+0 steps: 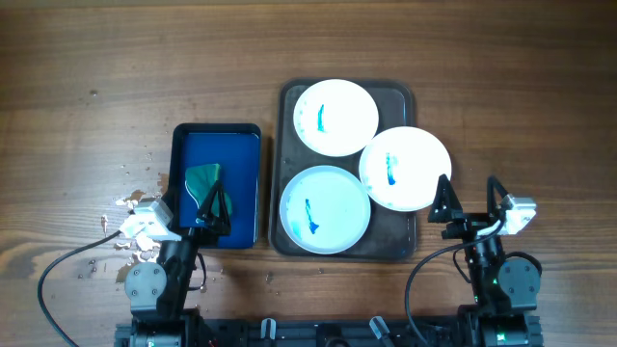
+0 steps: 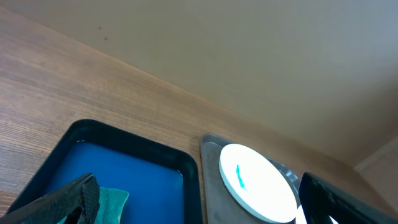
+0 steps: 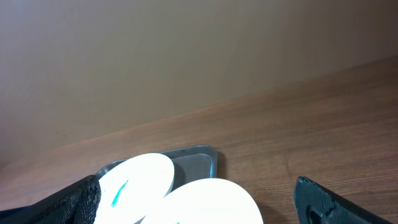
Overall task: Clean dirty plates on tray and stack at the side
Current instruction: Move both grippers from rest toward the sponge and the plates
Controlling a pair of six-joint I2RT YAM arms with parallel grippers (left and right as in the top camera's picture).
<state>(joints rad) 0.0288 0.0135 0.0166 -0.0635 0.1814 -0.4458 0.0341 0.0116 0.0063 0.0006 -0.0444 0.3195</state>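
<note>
Three white plates sit on the dark grey tray (image 1: pixel 292 101): a far plate (image 1: pixel 335 117), a right plate (image 1: pixel 406 168) overlapping the tray's right rim, and a near plate (image 1: pixel 325 209). Each has a blue-teal smear. My left gripper (image 1: pixel 214 205) is open, over the near end of the blue tray (image 1: pixel 241 154), close to the green sponge (image 1: pixel 201 178). My right gripper (image 1: pixel 469 200) is open, just right of the right plate's near edge. The left wrist view shows the far plate (image 2: pixel 258 182) and the sponge (image 2: pixel 112 200). The right wrist view shows two plates (image 3: pixel 140 177) (image 3: pixel 214 202).
Small puddles and drops of water lie on the wooden table left of the blue tray. A black cable (image 1: pixel 58 280) loops at the near left. The arm bases stand at the near edge of the table.
</note>
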